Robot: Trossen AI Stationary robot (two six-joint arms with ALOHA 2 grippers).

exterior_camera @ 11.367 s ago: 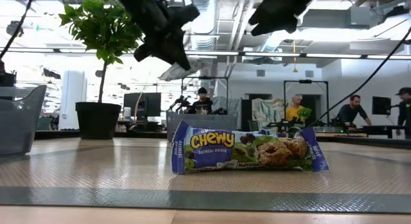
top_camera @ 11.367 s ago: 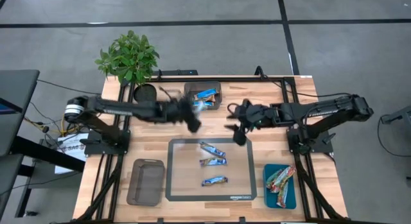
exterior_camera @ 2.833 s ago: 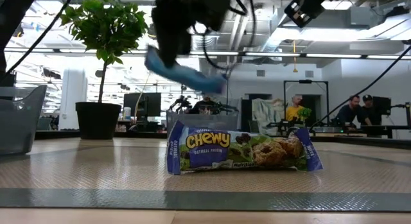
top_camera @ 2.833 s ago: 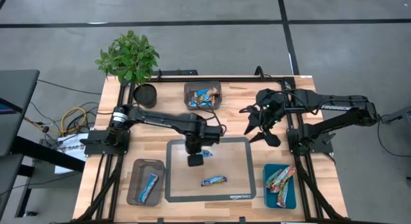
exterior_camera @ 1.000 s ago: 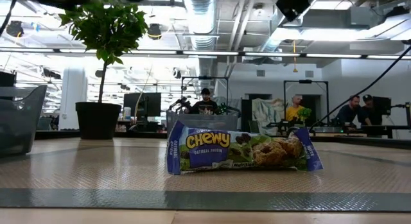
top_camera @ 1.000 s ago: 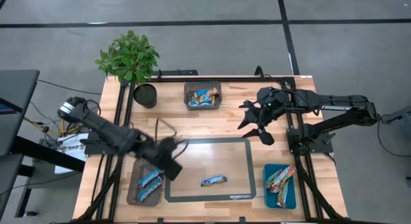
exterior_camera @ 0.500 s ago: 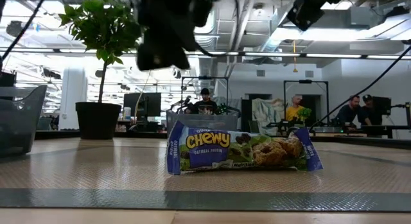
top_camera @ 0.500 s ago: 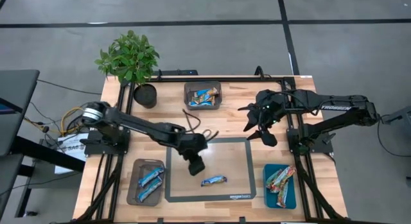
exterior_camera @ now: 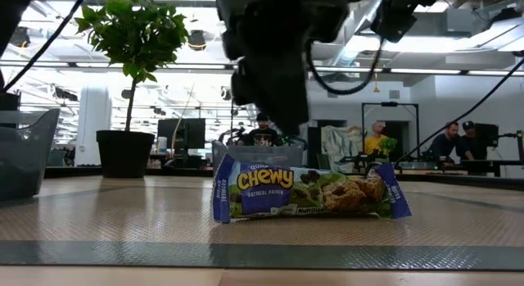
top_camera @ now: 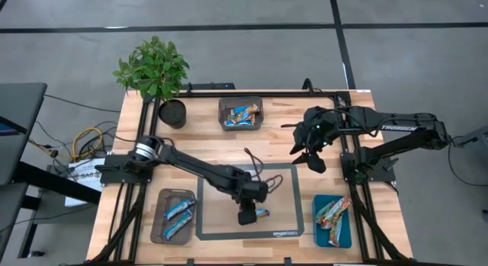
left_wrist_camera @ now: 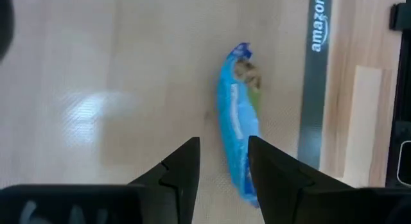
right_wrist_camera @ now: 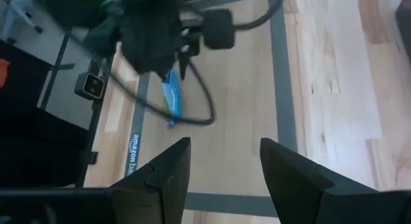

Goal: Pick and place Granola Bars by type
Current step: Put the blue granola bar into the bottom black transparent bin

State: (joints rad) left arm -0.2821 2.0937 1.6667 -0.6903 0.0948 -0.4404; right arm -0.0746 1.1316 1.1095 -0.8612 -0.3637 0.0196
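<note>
One Granola Bar [top_camera: 260, 213], blue with a green-and-oat picture, lies flat on the grey-rimmed mat [top_camera: 286, 171]; the low view shows its "Chewy" face [exterior_camera: 307, 192]. My left gripper [top_camera: 246, 216] hangs open just above it, fingers pointing down. In the left wrist view the bar [left_wrist_camera: 239, 121] runs past the gripper [left_wrist_camera: 223, 142], its near end beside one finger. Touch between them is not seen. My right gripper [top_camera: 311, 153] waits open, raised over the mat's far right corner. Other bars lie in the two grey bins and the teal tray.
A grey bin [top_camera: 241, 113] with bars stands at the far middle. Another grey bin [top_camera: 174, 215] with two bars sits near left. A teal tray [top_camera: 332, 220] with bars sits near right. A potted plant [top_camera: 152, 68] stands at the far left corner.
My left gripper has swung from over the near-left bin toward the table's right, across the mat, and now hangs over the last bar on the mat. The bar has not moved. My right arm has shifted a little to the right.
</note>
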